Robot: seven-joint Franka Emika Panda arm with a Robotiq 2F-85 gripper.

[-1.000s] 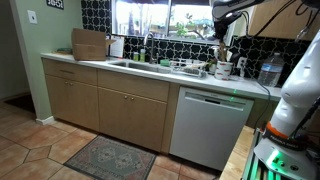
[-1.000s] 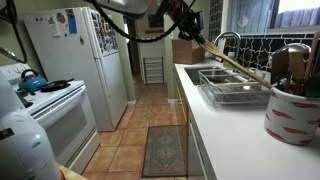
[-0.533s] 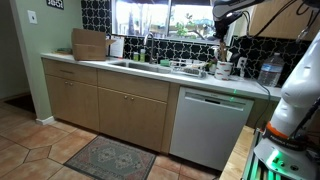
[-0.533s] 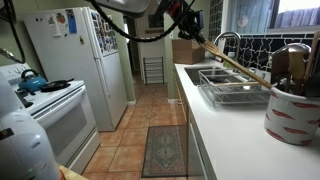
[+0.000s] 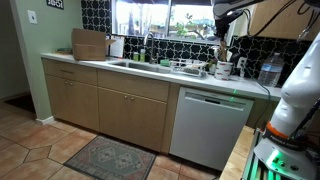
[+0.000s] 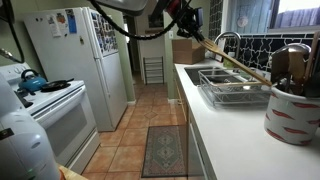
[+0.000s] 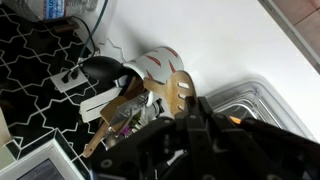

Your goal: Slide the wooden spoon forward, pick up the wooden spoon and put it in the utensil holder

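Observation:
In an exterior view my gripper (image 6: 186, 20) hangs high above the counter, shut on the wooden spoon (image 6: 232, 62). The spoon's long shaft slants down toward the utensil holder (image 6: 295, 110), a white crock with red stripes and several utensils in it. In the wrist view the spoon's slotted head (image 7: 180, 90) sticks out past my gripper (image 7: 192, 112), right over the utensil holder (image 7: 158, 66). From the far exterior view my gripper (image 5: 222, 38) is small, above the utensil holder (image 5: 223, 68).
A metal dish rack (image 6: 238, 94) lies on the white counter (image 6: 230, 140) beside the sink (image 6: 212, 72) and faucet (image 6: 228, 40). A wall outlet with cables plugged into it is set in the tiled backsplash behind the holder. The fridge (image 6: 75, 60) and stove (image 6: 40, 100) stand across the aisle.

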